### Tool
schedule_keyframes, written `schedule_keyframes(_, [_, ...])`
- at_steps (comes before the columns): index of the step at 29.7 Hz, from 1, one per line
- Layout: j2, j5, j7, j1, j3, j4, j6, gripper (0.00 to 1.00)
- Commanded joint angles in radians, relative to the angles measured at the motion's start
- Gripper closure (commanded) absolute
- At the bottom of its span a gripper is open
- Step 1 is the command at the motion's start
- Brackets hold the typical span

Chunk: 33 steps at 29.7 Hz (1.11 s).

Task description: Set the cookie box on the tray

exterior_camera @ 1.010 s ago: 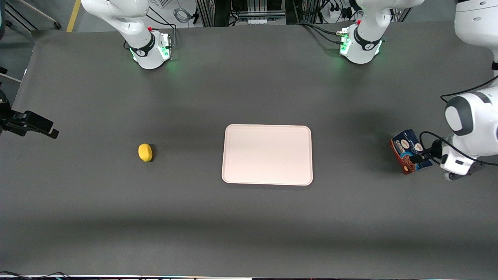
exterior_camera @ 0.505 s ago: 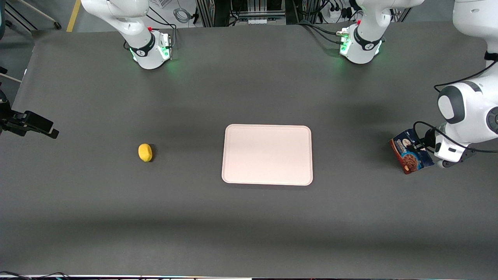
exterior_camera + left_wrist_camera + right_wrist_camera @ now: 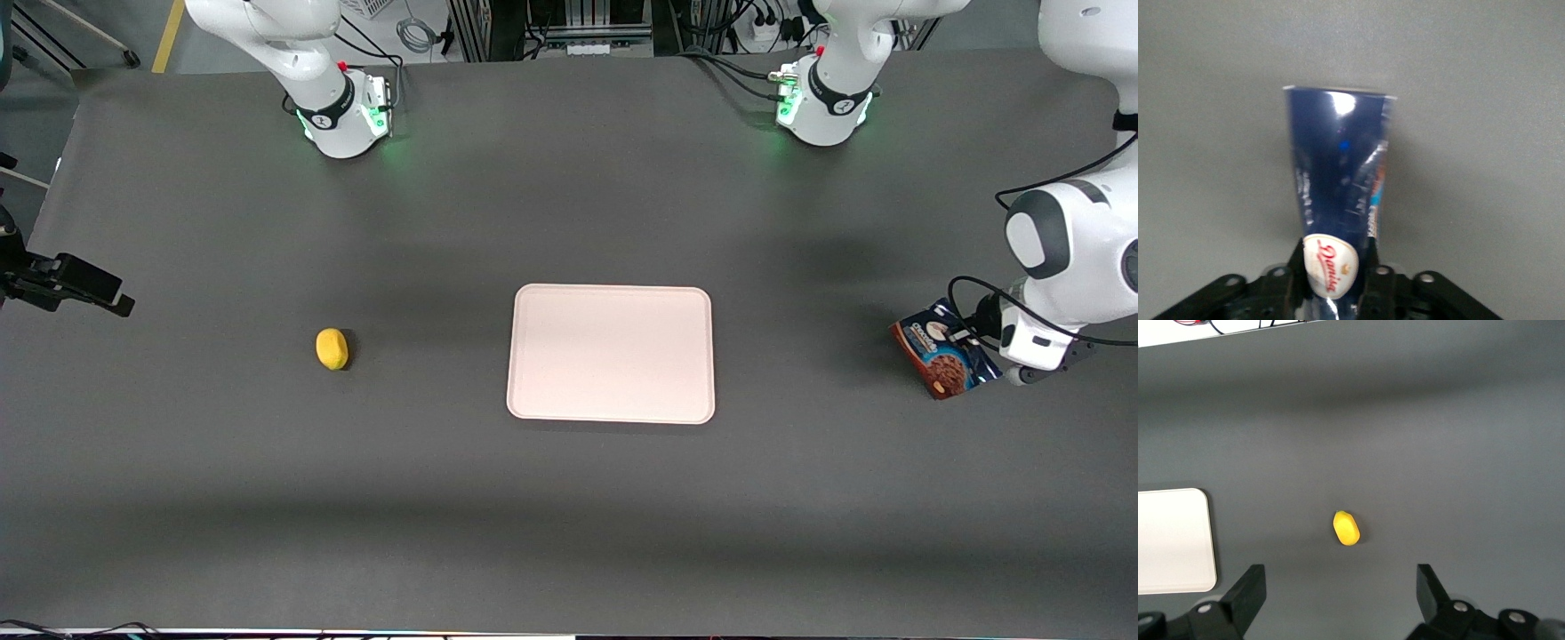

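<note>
The jaws of the left arm's gripper [image 3: 1338,283] are closed on the end of the small flat dark blue cookie box [image 3: 1338,180], a finger pressed against each flat side, with the rest of the carton sticking out past the fingertips over the grey desk [image 3: 1485,133].

Over the last second the box has stayed at much the same slant, and it has barely moved from its place at the working arm's end of the desk. In my judgement the grasp is made and the lift is just starting; whether the box's lower corner has left the desk cannot be told.

In the front view the cookie box [image 3: 944,359] sits just beside the gripper [image 3: 973,336], well apart from the large pale pinkish-white rectangular tray [image 3: 533,356], which holds nothing. The whole carry toward the parked arm's end is yet to come.

A small yellow lemon-shaped object [image 3: 332,348] lies on the desk nearer the parked arm than the tray.

As for writing, the white round logo on the box carries red script that seems to read "Danisa". Other small print on the carton is too fine to make out.
</note>
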Motion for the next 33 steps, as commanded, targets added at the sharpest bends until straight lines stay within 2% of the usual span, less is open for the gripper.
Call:
schedule_keyframes(1, [-0.078,0.010,-0.014,-0.012,-0.019,0.155,-0.211,1.00])
schedule_keyframes(6, [-0.109,0.018,-0.014,-0.012,-0.039,0.348,-0.421,1.00])
schedule_keyframes(9, [-0.131,0.047,-0.016,-0.014,-0.065,0.469,-0.545,1.00])
schedule_keyframes(14, [-0.134,0.052,-0.034,-0.014,-0.163,0.652,-0.716,1.00])
schedule_keyframes(17, [-0.134,0.069,-0.109,-0.015,-0.258,0.700,-0.770,1.00])
schedule_keyframes(22, [-0.119,0.141,-0.295,-0.018,-0.476,0.695,-0.753,1.00])
schedule_keyframes(25, [-0.068,0.182,-0.396,-0.020,-0.584,0.677,-0.689,1.00])
schedule_keyframes(29, [0.013,0.188,-0.477,-0.027,-0.653,0.646,-0.580,1.00])
schedule_keyframes(33, [0.105,0.202,-0.484,-0.064,-0.664,0.637,-0.500,1.00])
